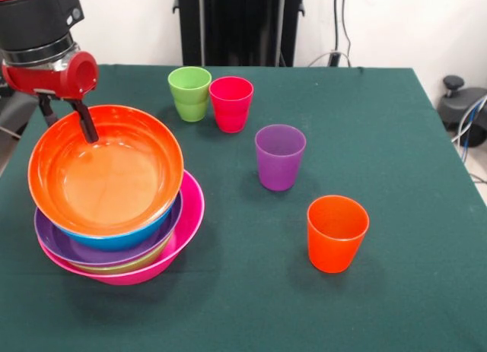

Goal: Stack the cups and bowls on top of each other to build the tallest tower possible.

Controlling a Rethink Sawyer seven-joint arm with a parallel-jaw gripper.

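Dark green table (380, 291) has the pink bowl (190, 215) sitting at 9 o'clock. Green cup (189, 93) and red cup (230, 103) touch around 12, purple cup (279, 156) near center, orange cup (336, 233) around 4.

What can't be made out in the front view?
- Claw: one finger reaches inside the orange bowl, the other sits behind its rim; whether it pinches the rim is unclear.
- Green bowl: only a sliver shows between the purple bowl and pink bowl.
- Blue bowl: mostly hidden by the orange bowl.
- Yellow cup: not visible anywhere.
- Arm: cut off by the top-left edge.
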